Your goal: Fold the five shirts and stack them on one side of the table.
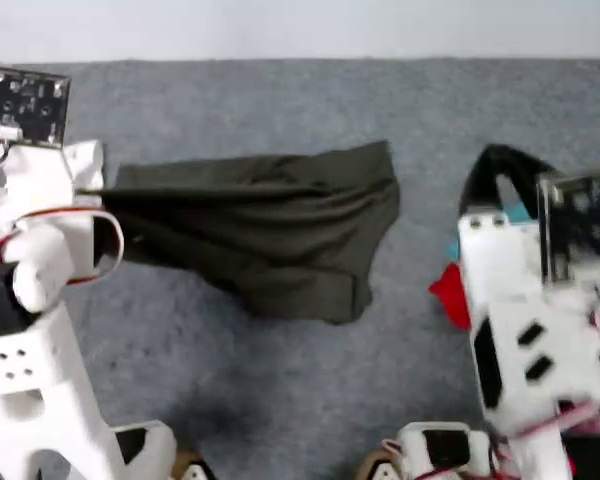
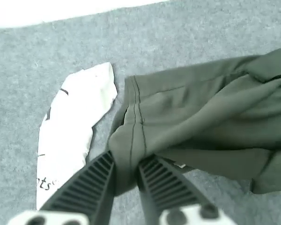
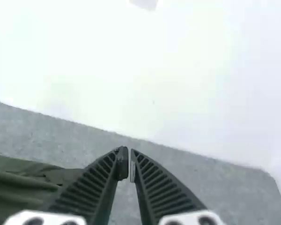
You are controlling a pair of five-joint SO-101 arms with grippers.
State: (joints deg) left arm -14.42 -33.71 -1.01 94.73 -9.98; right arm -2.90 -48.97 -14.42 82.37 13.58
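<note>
Olive-green shirt (image 1: 270, 230) lies bunched and unfolded on the grey counter (image 1: 280, 400), roughly mid-counter. Its long axis runs crosswise, from the left arm toward the right arm.

Left pincer (image 2: 126, 161): clamped on one end of the green shirt, with a gathered fold of hem pinched between the ribbed jaws. A white shirt (image 2: 75, 126) with dark print lies flat on the counter just beside that grip point, touching or nearly touching the green hem; which cannot be told.

Right pincer (image 3: 129, 154): jaws together, nothing between them. It is held up off the counter and aimed toward the far edge and the pale wall. The green shirt shows low in its wrist view, off to one side.

Judgement: the shirt is not yet folded. Its free end lies toward the right arm, which is the nearer one to take it. A spread or fold likely needs that end held, so the right pincer would have to part and come down first.
</note>
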